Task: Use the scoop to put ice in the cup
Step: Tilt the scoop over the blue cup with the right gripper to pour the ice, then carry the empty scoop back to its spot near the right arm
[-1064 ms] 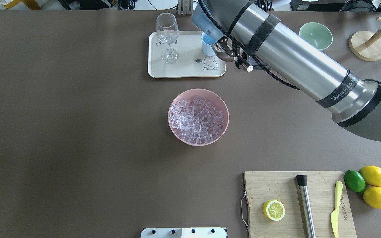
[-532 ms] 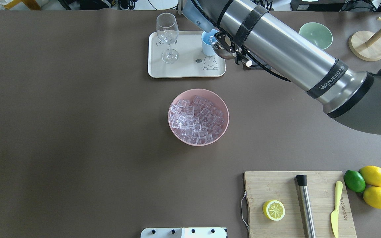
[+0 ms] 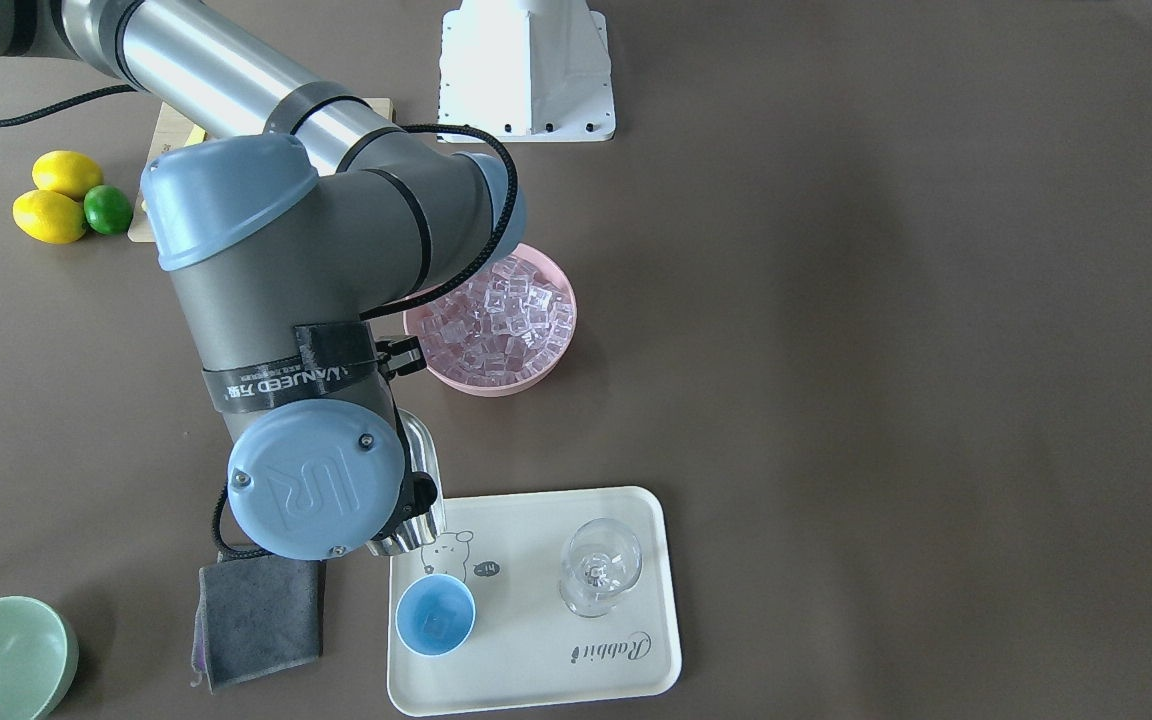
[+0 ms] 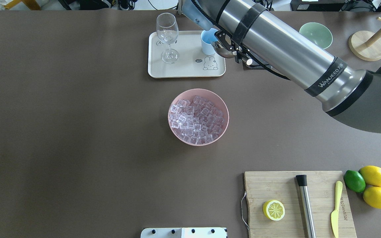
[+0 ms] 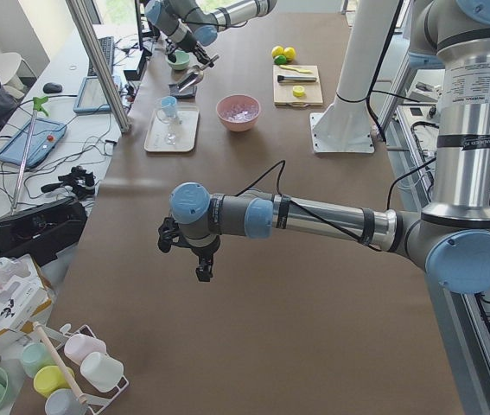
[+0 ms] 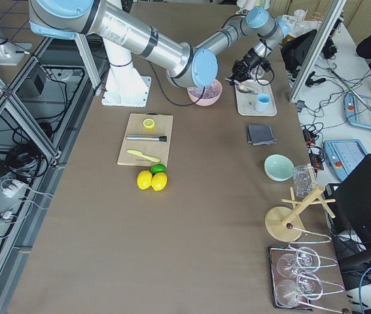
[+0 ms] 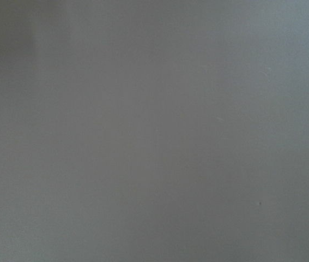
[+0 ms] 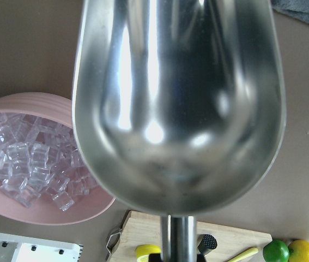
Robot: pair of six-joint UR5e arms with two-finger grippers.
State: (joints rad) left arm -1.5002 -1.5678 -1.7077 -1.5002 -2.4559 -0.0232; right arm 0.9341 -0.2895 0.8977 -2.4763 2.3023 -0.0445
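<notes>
My right gripper (image 4: 237, 55) is shut on the handle of the shiny steel scoop (image 4: 224, 51). It holds the scoop just above the right edge of the cream tray (image 4: 186, 71), right beside the light-blue cup (image 4: 207, 42). In the right wrist view the scoop's trough (image 8: 179, 103) is empty. In the front-facing view the scoop (image 3: 420, 480) hangs close behind the cup (image 3: 435, 615), and the cup is empty. The pink bowl (image 4: 176, 132) is full of ice (image 4: 197, 119). My left gripper (image 5: 201, 259) hovers over bare table; I cannot tell whether it is open or shut.
A stemmed glass (image 4: 168, 36) stands on the tray's left part. A grey cloth (image 3: 256, 610) lies beside the tray. A pale-green bowl (image 4: 315, 34) and a wooden stand (image 4: 366, 44) are at the far right. A cutting board (image 4: 276, 185) holds a lemon half, a steel cylinder and a knife.
My right arm has moved slightly farther away, keeping the scoop beside the cup. The bowl, tray and glass have not moved.
</notes>
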